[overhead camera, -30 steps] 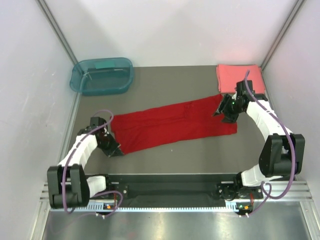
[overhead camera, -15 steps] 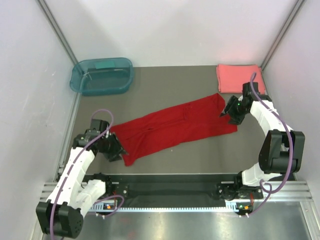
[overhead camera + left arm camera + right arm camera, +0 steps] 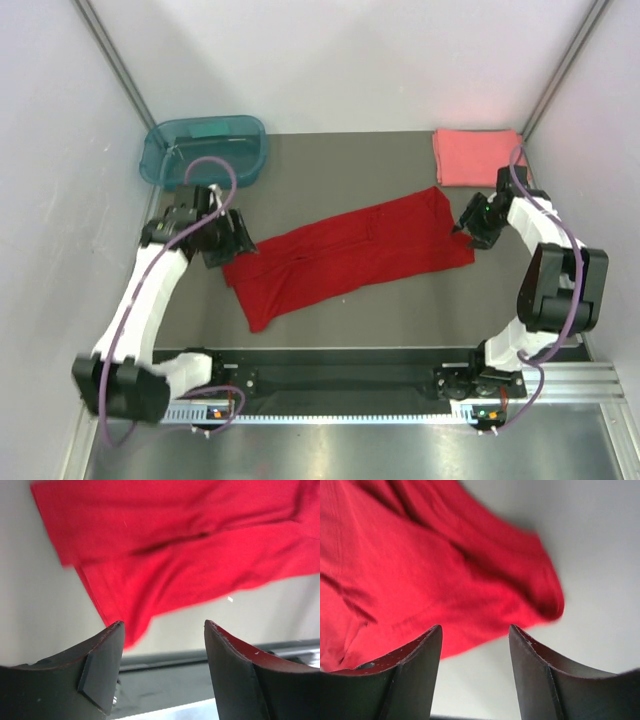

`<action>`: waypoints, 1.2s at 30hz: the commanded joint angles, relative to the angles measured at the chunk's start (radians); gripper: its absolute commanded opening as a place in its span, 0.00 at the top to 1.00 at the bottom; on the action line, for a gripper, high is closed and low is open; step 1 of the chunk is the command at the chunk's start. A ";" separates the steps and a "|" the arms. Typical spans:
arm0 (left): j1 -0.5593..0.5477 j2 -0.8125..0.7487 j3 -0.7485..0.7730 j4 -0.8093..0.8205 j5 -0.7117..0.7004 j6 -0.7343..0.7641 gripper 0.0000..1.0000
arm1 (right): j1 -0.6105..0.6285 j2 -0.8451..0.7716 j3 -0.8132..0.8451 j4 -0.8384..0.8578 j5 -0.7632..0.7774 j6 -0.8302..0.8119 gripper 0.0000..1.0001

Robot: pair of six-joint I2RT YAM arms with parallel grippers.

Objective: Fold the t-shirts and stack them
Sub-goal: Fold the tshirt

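The deep red t-shirt (image 3: 350,255) lies flat as a long slanted strip across the middle of the table; it also fills the upper part of the left wrist view (image 3: 190,545) and the right wrist view (image 3: 420,575). The coral-pink t-shirt (image 3: 478,155) rests as a folded rectangle at the back right. My left gripper (image 3: 240,245) hovers open high above the red shirt's left end, with nothing between its fingers (image 3: 100,665). My right gripper (image 3: 465,228) stands open at the shirt's right edge, also empty, its fingertips (image 3: 545,680) over that edge.
A teal translucent tub (image 3: 203,150) sits at the back left, close behind the left arm. White walls close in the table on the left, right and back. The black base rail (image 3: 340,380) runs along the near edge.
The left gripper opened and let go of the red shirt's left end, then rose and moved toward the back. The right gripper drew slightly right, to the shirt's edge.
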 commanded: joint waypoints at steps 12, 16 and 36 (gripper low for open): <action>-0.103 0.562 0.312 0.135 0.019 0.318 0.36 | 0.265 0.303 0.448 -0.133 0.204 -0.174 0.52; -0.108 0.671 0.363 0.095 -0.023 0.365 0.31 | 0.329 0.374 0.503 -0.155 0.237 -0.216 0.49; -0.172 0.613 0.345 0.151 -0.283 0.214 0.33 | 0.500 0.665 0.674 -0.074 0.264 -0.271 0.35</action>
